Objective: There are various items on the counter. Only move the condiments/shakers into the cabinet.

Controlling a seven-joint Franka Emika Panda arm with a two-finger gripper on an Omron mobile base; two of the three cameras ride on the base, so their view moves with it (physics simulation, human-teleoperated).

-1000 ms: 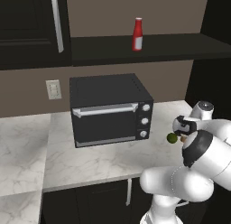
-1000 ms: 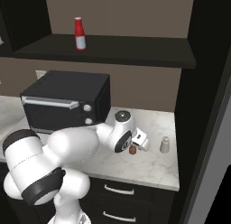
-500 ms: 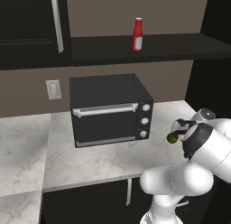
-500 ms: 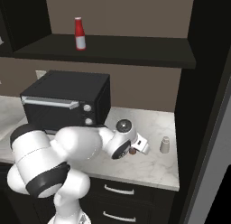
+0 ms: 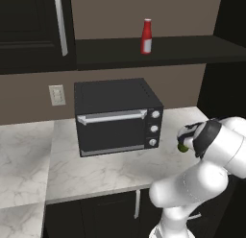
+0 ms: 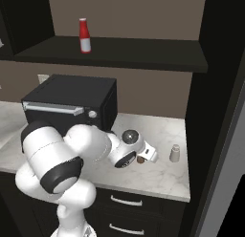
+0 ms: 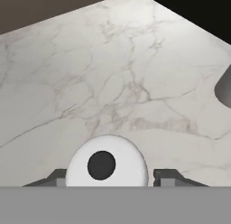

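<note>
**Gripper down over the brown shaker at the right end of the counter**

The gripper [image 7: 108, 179] hangs low over the marble counter [image 7: 135, 69] with its two dark fingertips [image 7: 57, 178] on either side of the brown shaker [image 7: 124, 153]. From the hand view that shaker is a pale round top with a dark hole in it. The tips sit really close to its edges, but honestly can't tell if they're squeezing it or just beside it. In the right base view the white shaker [image 6: 175, 153] stands upright on the counter just to the right, apart from the hand. The red squeeze bottle [image 6: 84, 35] is standing on the open shelf of the dark cabinet [image 6: 143, 54], above the toaster oven [image 5: 117, 117]. A little green lime [image 5: 183, 148] peeks out right by the wrist in the left base view.
</note>
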